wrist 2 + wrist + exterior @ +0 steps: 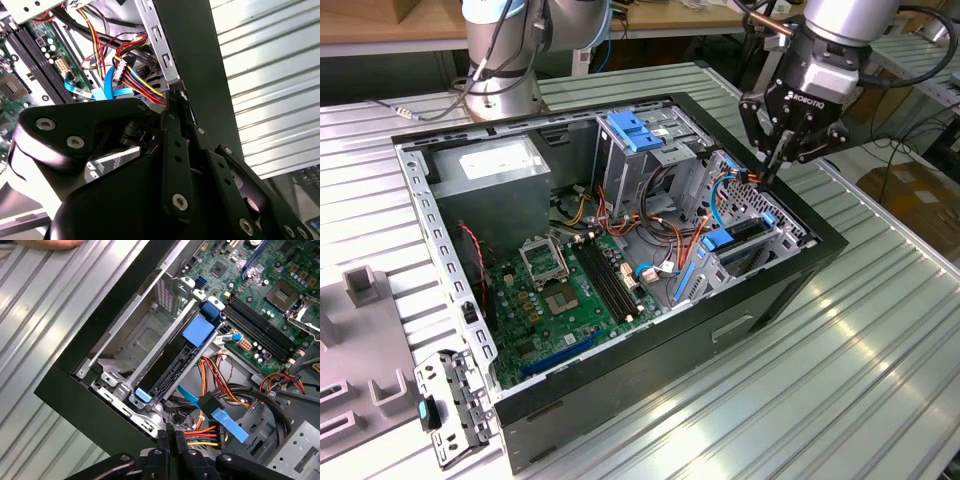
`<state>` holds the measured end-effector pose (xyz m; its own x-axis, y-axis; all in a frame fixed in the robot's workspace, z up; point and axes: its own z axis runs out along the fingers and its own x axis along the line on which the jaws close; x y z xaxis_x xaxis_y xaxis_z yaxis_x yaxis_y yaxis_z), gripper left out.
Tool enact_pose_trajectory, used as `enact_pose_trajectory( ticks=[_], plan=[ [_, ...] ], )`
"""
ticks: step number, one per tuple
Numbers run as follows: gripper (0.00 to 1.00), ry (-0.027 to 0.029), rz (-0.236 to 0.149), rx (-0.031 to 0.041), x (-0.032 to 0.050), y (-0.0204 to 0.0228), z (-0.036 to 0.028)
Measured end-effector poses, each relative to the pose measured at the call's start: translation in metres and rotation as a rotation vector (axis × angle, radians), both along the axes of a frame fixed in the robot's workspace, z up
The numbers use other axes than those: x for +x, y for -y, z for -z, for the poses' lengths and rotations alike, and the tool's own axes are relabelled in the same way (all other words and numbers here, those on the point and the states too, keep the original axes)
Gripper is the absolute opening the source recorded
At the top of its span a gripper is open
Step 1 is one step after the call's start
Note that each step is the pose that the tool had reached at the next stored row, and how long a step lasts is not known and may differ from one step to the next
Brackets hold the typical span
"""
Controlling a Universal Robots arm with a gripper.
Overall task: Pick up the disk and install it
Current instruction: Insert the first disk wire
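The disk (744,232) stands on edge inside the metal drive cage of the open computer case (790,290), at the exterior view's right. In the first wrist view the disk (167,362) is a dark slab with blue side rails and a blue tab. My gripper (772,172) hangs just above the cage's far end, beside the case wall. Its fingers are shut on a wire connector. In both wrist views the fingertips (172,105) (172,436) sit against a bundle of red, yellow and orange wires (137,80), a short way past the disk's end.
A grey power-supply box (495,170) and a light-blue bracket (635,130) fill the back of the case. The green motherboard (560,290) lies low inside. Grey fixtures (360,290) stand on the ribbed table (880,380). A hand (50,244) shows beyond the case.
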<state>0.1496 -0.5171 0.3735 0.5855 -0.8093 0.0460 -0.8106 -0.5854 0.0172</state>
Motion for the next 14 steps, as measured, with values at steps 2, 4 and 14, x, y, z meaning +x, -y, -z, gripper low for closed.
enact_pose_trajectory(
  ticks=[2,4,14],
  plan=[
    [0.16,0.0000,0.063,0.0000,0.0000,0.0000,0.0006],
    [0.16,0.0000,0.105,-0.0001,0.0000,0.0000,0.0009],
    [0.16,0.0000,0.230,-0.0001,-0.0028,0.0000,0.0013]
  ],
)
